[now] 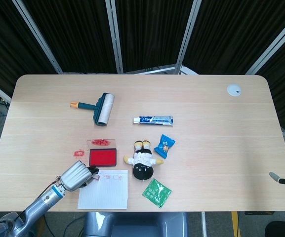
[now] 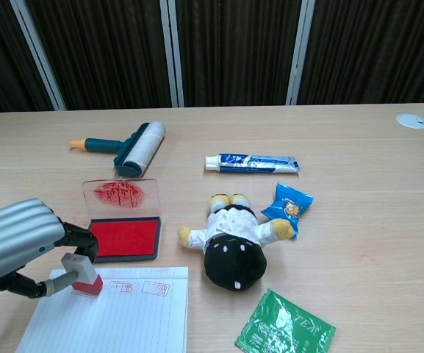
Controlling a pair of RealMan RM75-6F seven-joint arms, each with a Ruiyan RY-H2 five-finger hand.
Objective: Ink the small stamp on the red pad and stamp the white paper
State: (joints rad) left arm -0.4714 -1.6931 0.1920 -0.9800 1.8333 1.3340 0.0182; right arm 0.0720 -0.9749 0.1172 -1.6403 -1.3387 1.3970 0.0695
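A silver robot hand (image 2: 13, 240) beside a red ink pad (image 2: 124, 238), white lined paper (image 2: 116, 320) bearing red stamp marks, a red-based stamp (image 2: 80, 274).

Ribbed silver left hand (image 2: 13, 240), black fingers (image 2: 79, 239)
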